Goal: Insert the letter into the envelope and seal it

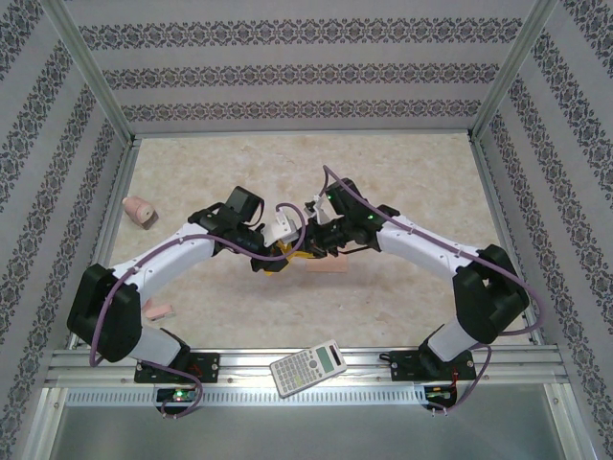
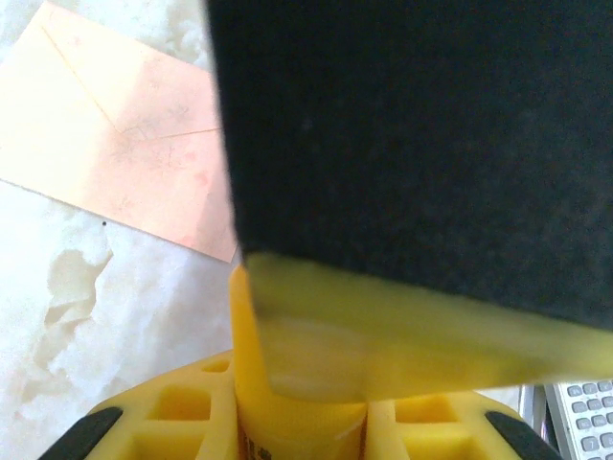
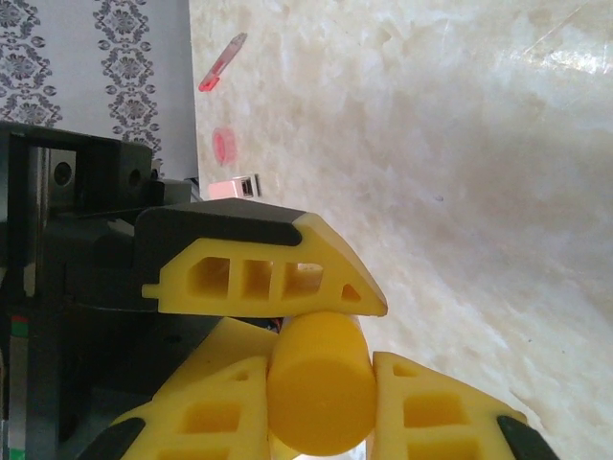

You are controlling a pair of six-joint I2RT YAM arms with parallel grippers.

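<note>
The pale peach envelope (image 2: 124,134) lies flat on the marble table, flap side up; from above only its edge (image 1: 330,267) peeks out under the two grippers. The letter is out of view. Both grippers meet above the table's middle on one yellow glue stick (image 2: 297,412). My left gripper (image 2: 299,402) (image 1: 271,257) is shut on the stick's body. My right gripper (image 3: 321,393) (image 1: 305,251) is shut on its round yellow end (image 3: 321,383). A yellow finger (image 3: 268,278) of the left gripper crosses just above that end.
A calculator (image 1: 307,367) rests on the rail at the near edge. A pink object (image 1: 140,211) sits at the left by the wall, and a small pink piece (image 1: 158,311) lies near the left arm's base. Patterned walls enclose the table on three sides.
</note>
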